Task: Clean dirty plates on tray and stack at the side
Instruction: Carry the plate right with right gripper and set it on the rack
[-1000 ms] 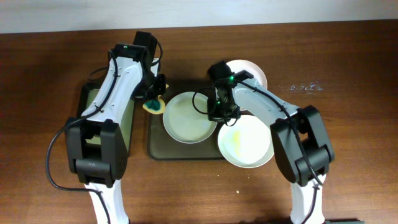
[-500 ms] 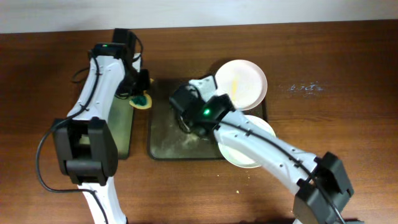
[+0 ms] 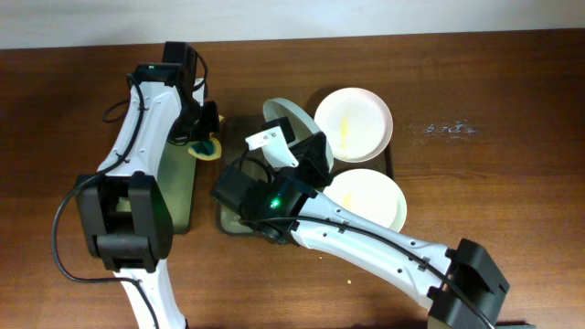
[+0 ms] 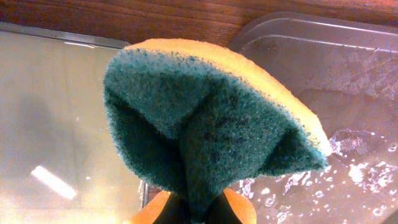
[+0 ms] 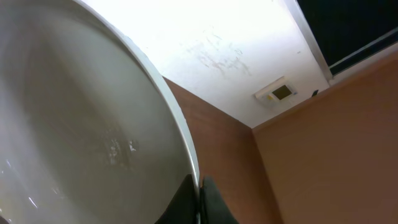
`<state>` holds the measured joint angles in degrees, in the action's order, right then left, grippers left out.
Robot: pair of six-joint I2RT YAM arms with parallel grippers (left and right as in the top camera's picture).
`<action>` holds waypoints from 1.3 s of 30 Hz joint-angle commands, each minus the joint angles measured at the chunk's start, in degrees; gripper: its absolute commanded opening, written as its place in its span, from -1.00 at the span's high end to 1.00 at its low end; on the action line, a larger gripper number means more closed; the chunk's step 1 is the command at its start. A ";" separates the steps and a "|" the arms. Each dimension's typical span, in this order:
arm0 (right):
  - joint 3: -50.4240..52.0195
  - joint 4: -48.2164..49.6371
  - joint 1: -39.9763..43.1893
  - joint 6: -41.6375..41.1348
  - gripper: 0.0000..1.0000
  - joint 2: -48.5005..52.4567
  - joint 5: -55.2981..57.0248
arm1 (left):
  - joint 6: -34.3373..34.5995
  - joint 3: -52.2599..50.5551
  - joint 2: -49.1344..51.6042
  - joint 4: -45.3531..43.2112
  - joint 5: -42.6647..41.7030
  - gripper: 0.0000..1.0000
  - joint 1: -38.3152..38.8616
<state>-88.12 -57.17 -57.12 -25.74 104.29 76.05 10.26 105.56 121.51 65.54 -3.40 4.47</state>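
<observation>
Plate point(image 5: 81, 124) rim between right jaws in wrist view, tilted overhead; sponge point(image 4: 205, 124) gripped by left jaws.

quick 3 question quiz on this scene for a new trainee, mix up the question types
1. True or false: the right gripper pinches the rim of a tilted plate held over the tray.
2. What does the left gripper hold? A) a green and yellow sponge B) a white cloth C) a plate
3. Fill in: apart from the tilted plate, ___ plates lie flat in the overhead view.

Key: 1 true. 2 A. 3 two: the far plate, which has a yellow smear, and the near plate.
</observation>
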 commanded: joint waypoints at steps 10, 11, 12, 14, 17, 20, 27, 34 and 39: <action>0.02 1.01 20.13 3.06 0.92 -2.47 -70.60 | -0.92 0.98 -0.33 0.04 -0.96 1.00 0.02; 0.02 1.03 23.45 3.08 0.92 -3.15 -74.60 | -0.92 0.98 -0.33 0.07 -1.38 1.00 0.02; 0.02 1.05 26.88 4.42 0.92 -3.89 -79.01 | -0.92 0.98 -0.33 0.07 -1.38 1.00 0.02; 0.02 0.70 34.47 6.95 0.92 -5.75 -87.03 | -0.92 0.98 -0.33 0.07 -1.40 1.00 0.02; 0.02 -2.40 49.09 7.58 0.92 -8.28 -93.48 | -0.90 0.98 -0.33 0.07 -3.56 1.00 0.13; 0.07 -7.69 65.66 11.80 0.92 -7.93 -93.39 | -0.92 0.98 -0.33 0.07 -4.28 1.00 1.44; 12.44 -0.11 85.77 12.46 0.92 -6.84 -82.79 | -0.92 0.98 -0.33 -0.57 -4.13 1.00 3.74; 26.97 18.86 87.06 12.46 0.52 -6.10 -82.40 | -0.92 0.98 -0.33 -0.52 -4.15 1.00 3.80; 14.62 -0.85 87.10 13.68 0.17 -6.69 -85.85 | -0.92 0.98 -0.33 -0.37 -4.15 1.00 3.80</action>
<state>-64.64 -49.23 29.98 -13.28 98.50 -6.92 10.26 105.56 121.51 65.14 -6.90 8.34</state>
